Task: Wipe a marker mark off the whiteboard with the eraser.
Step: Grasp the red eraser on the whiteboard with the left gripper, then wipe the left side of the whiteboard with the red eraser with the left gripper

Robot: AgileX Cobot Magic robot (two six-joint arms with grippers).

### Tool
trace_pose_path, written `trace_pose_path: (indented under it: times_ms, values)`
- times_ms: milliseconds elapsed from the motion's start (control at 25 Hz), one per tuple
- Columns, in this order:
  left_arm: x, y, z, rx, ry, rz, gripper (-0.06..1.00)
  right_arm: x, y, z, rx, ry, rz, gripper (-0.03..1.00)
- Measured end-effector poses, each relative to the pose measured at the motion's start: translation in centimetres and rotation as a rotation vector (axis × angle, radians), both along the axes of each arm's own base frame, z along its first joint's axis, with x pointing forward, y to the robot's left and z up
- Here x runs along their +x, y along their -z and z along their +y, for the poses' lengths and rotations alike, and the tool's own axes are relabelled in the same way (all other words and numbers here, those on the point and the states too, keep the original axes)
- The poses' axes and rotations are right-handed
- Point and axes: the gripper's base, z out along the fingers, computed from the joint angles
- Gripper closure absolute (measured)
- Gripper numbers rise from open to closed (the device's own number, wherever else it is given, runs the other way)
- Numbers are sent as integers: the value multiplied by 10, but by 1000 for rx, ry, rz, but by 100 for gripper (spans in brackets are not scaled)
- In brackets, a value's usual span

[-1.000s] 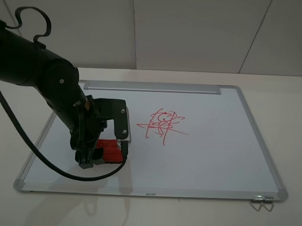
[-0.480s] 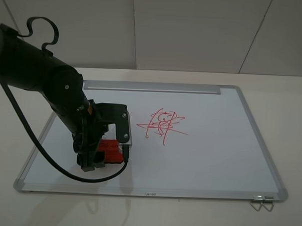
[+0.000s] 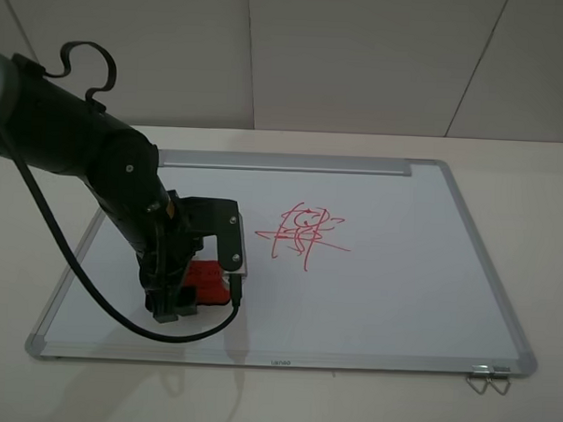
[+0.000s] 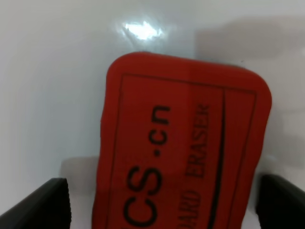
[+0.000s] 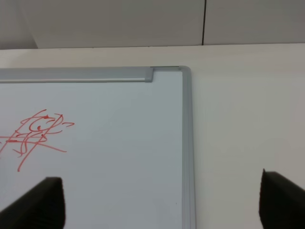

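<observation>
The red eraser (image 3: 207, 280) lies flat on the whiteboard (image 3: 399, 291), near its front left part. In the left wrist view the eraser (image 4: 181, 143) fills the middle, its printed top facing up. My left gripper (image 3: 197, 297) is down over it and open, one black finger (image 4: 45, 202) on each side with a gap. No small looped doodle shows; only a larger red scribble (image 3: 304, 233) with long crossing lines sits mid-board. My right gripper (image 5: 152, 212) is open, facing the board's far right corner, its fingers (image 5: 40, 200) wide apart.
The board's silver top rail (image 3: 284, 162) runs along the back edge, and a metal clip (image 3: 487, 377) sits at the front right corner. The black left arm (image 3: 88, 156) and its cable (image 3: 82, 291) hang over the board's left side. Cream table (image 3: 543, 222) surrounds the board.
The left arm has sunk lower around the eraser. The eraser and the scribble have stayed where they were.
</observation>
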Motion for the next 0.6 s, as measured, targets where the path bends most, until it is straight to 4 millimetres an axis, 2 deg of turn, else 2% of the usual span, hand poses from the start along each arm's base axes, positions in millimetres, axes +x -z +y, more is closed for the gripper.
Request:
trace_pose_path:
  times_ms: [240,400,600]
  values:
    - [1,3,-1,3,3,1,19,0,0,0,0,0,0,24]
    - [2,4,-1,8,6,3,37,0,0,0,0,0,0,24]
    - [2,4,-1,11,11,1,37,0,0,0,0,0,0,24]
